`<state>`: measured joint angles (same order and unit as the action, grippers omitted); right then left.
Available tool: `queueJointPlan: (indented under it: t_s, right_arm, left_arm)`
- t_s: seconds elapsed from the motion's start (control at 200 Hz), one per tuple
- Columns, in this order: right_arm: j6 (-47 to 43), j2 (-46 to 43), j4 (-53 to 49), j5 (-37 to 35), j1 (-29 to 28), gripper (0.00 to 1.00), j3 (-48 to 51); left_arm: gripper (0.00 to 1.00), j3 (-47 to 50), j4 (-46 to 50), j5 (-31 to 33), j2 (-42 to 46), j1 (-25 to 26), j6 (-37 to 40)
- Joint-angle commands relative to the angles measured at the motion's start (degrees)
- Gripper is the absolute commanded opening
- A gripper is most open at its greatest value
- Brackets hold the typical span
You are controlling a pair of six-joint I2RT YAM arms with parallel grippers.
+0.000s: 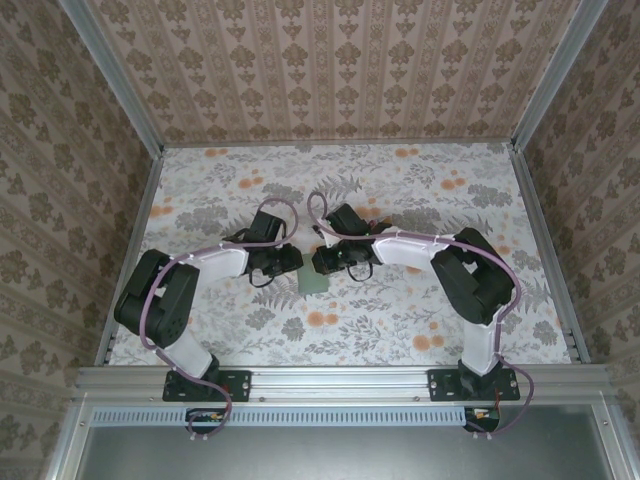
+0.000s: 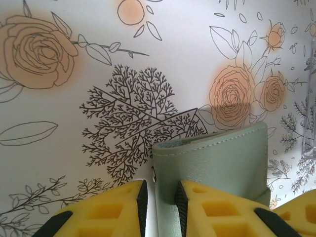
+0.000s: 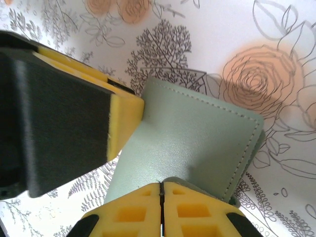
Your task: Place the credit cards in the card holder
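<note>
— Where is the card holder [image 1: 314,283]?
— In the middle of the table [image 1: 450,200]. The left gripper [image 2: 160,191] clamps one edge; the right gripper [image 3: 161,186] seems closed on nothing, just over it.
— How will it handle?
— Light and soft, I think; take it by the stitched edges.

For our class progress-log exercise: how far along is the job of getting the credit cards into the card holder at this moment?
Done: the card holder is grasped from one side. In hand: the left pincer grips one edge and the right pincer is empty just over the holder, its jaws closed together. Left: whether the cards are inside cannot be told, so sliding them in likely remains.
</note>
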<state>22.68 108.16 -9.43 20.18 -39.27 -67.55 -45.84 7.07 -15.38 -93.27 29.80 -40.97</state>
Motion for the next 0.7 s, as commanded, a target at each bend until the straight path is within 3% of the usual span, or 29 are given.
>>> queueJointPlan:
  t_s: [0.0,0.695]
  right_arm:
    - [0.2,-2.6,0.0,-1.5,0.2,0.09,0.2]
    - [0.8,3.0,0.0,1.4,-0.2,0.09,-2.0]
  left_arm:
    - [0.26,-0.5,0.9,0.1,0.1,0.6,-0.7]
    - [0.26,-1.5,1.7,-0.1,-0.5,0.6,-0.3]
